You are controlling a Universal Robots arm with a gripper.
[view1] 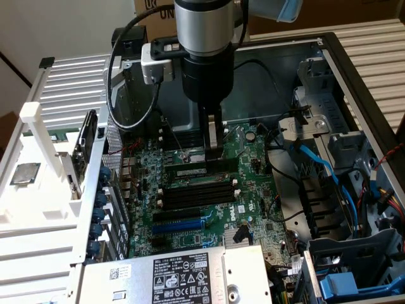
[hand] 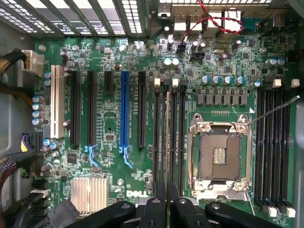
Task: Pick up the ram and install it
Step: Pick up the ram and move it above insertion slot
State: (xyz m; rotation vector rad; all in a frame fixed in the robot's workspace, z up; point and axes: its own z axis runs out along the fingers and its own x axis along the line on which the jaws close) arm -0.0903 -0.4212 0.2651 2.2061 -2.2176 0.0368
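While the gripper (view1: 214,155) stands low over the motherboard (view1: 253,190), you can see its two fingers (hand: 154,211) closed on the ram (view1: 190,171), one on each flat side, so the ram is grasped near the middle and reaches out on both sides of the fingers along the board. In the wrist view the ram (hand: 166,142) shows only as a thin edge running between the fingers, directly in line with the bank of memory slots (hand: 174,137) just beside the processor socket (hand: 219,154). I cannot tell if it is already pressed fully into a slot or only resting at it. In the exterior view its pale label faces the camera, and the stick lies at the slot of this bank farthest from the camera. You have two rams in sight. Beside the socket this bank counts four black slots, and on the opposite side of the socket a second bank (hand: 273,147) also counts four. There is one socket, open, with its thin lever (hand: 275,108) raised. Farther from the socket than the first bank there is one blue slot (hand: 125,109).
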